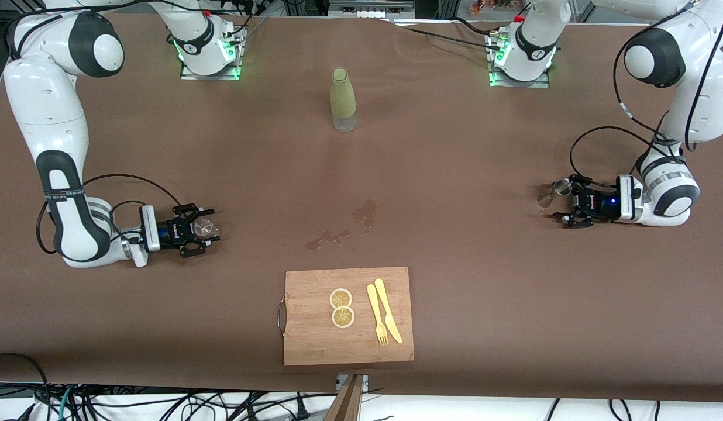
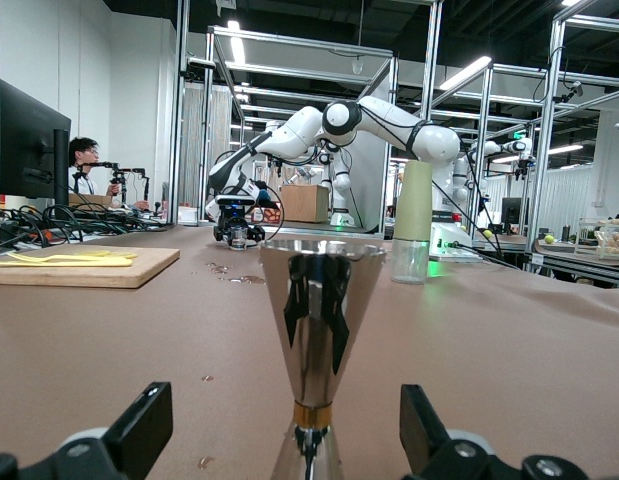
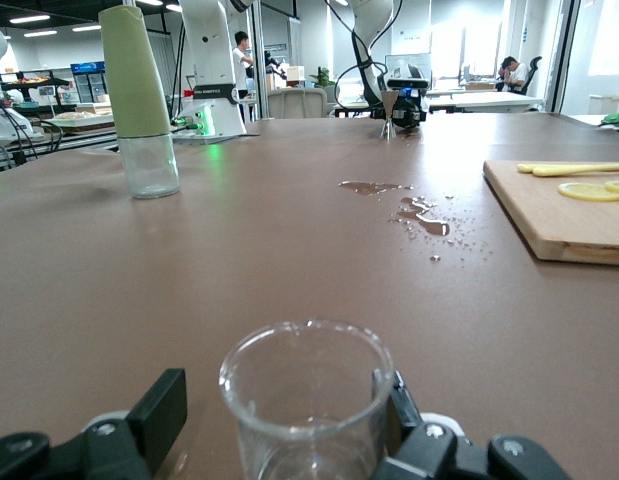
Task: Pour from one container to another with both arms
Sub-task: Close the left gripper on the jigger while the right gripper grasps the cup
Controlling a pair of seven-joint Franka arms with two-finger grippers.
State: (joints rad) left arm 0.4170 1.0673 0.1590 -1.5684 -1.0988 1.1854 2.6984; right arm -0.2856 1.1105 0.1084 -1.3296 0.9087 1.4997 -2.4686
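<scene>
Both arms lie low: left end effector (image 1: pixel 563 206) spread around upright jigger (image 2: pixel 319 330), right (image 1: pixel 205 231) around glass (image 3: pixel 307 400).

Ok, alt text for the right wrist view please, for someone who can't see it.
The right gripper sits low on the brown table, its open fingers flanking a clear glass beaker. A green-sleeved bottle, spilled liquid and a wooden cutting board are also visible.

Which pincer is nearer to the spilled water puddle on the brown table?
Right. The right pincer, around a clear glass beaker, sits closer to the puddle; the left pincer stands farther off.
</scene>
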